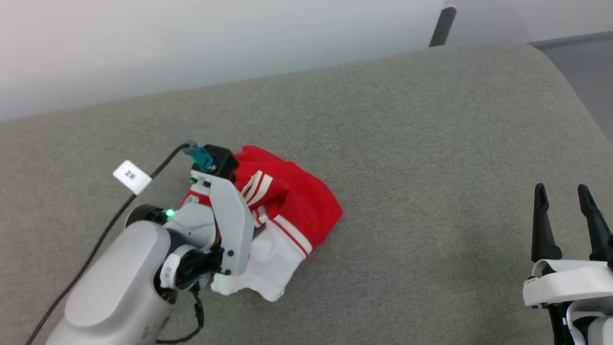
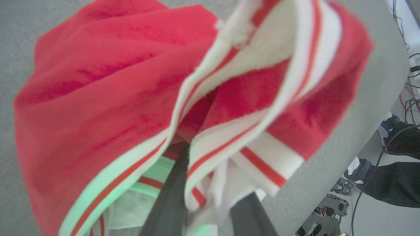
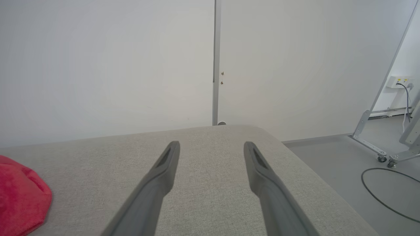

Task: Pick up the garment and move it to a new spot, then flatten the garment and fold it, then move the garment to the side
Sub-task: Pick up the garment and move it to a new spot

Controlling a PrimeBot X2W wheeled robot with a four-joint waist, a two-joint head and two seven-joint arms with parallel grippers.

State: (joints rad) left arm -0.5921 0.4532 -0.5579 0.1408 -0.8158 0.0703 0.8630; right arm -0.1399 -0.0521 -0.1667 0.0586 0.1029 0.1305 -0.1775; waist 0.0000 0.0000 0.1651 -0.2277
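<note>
Low on garment, left end effector

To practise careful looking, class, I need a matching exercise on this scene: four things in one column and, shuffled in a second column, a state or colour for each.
Column A
1. garment
2. left tool
3. right tool
4. cable tag

Column B
a. open, above bare grey padding
b. small and white, with dark print
c. crumpled, red with white striped trim
d. fingers in among fabric folds

Pairs: 1-c, 2-d, 3-a, 4-b
</note>
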